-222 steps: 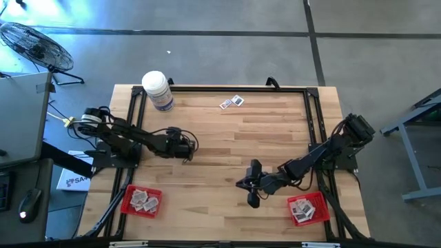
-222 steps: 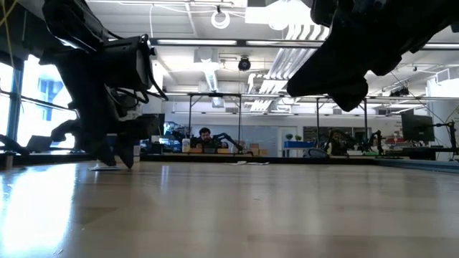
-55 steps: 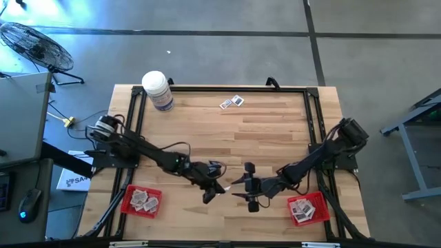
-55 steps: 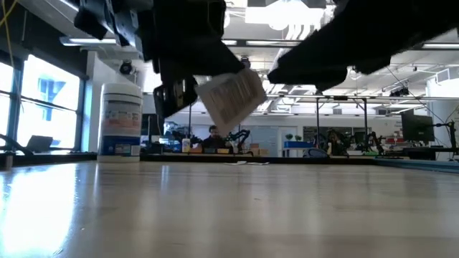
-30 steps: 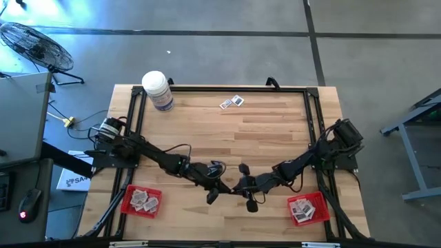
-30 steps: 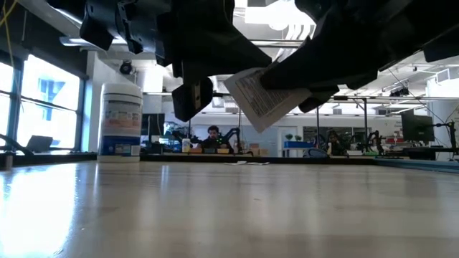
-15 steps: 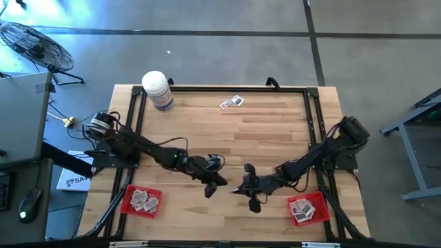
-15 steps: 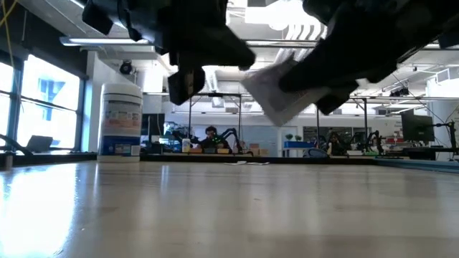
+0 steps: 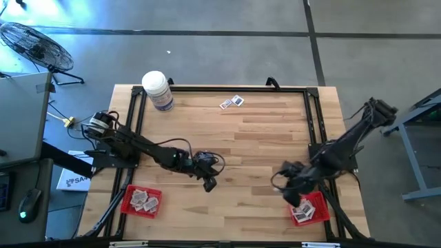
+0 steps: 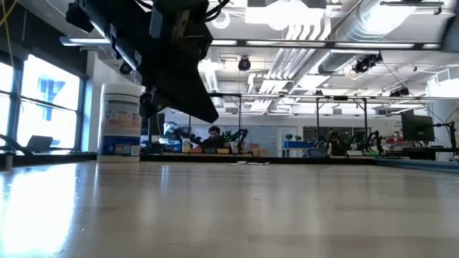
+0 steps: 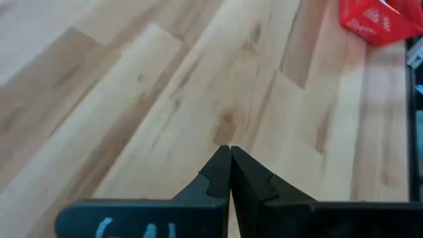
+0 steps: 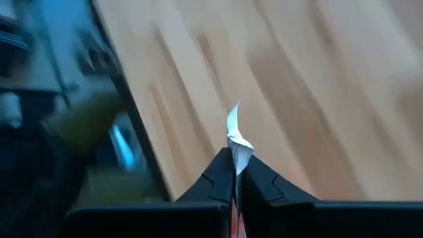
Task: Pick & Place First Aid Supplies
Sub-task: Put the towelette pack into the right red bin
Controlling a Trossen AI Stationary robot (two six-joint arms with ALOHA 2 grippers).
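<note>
Pinching a white packet [image 12: 234,135] edge-on, print unreadable, right gripper [image 9: 292,195] jaws shut, left gripper [image 11: 229,153] jaws closed empty.

Table [image 9: 262,138] showing pale wood planks, smooth, catching soft sheen in low view. Frame rails [image 9: 313,124] around it looking like black matt metal. Bottle [image 9: 158,91] looking like white plastic, smooth, printed label wrapping it. Two trays [image 9: 140,201] [image 9: 311,208] looking like red plastic, slightly glossy. Packet [image 12: 236,140] pinched in right gripper [image 12: 234,153] looking like thin white paper or foil, creasing. Gripper fingers [image 11: 218,173] looking like dark matt plastic.
</note>
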